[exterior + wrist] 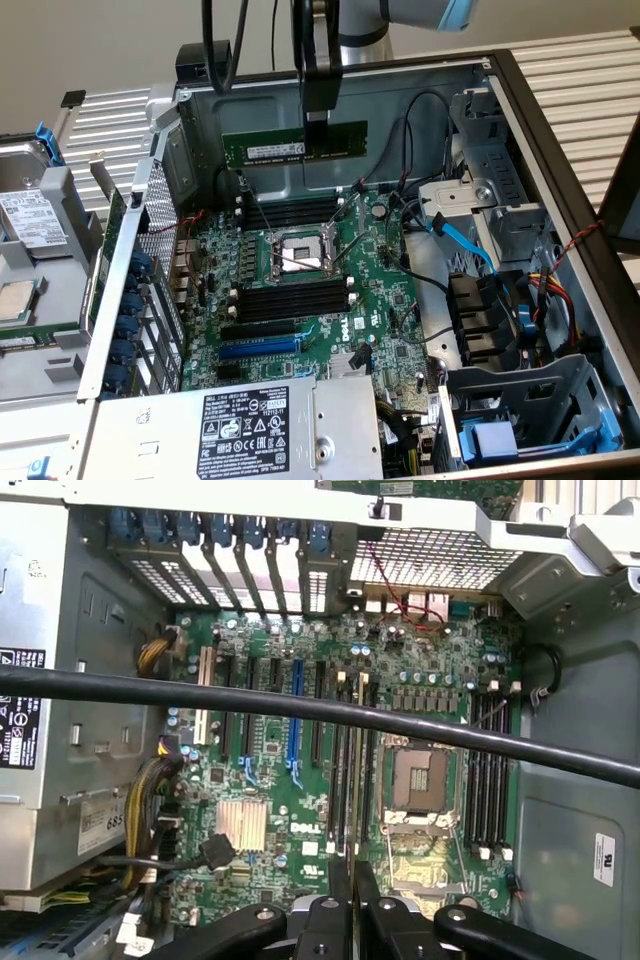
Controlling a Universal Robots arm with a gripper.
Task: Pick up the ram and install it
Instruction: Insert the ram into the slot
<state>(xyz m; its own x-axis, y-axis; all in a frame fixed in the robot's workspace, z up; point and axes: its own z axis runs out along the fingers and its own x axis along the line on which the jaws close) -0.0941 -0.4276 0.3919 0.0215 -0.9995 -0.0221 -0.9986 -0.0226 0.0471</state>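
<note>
In the exterior view the gripper (316,118) is clamped on the top edge of the ram (265,148), which hangs level above the motherboard (385,300), its long axis parallel to the black slots (290,302). In the wrist view the ram runs edge-on from the jaws, over the slots beside the socket (418,780).

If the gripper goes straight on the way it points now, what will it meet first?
Probably the black memory slots beside the CPU socket. The ram held in the gripper would touch them first. Depth is unclear.
</note>
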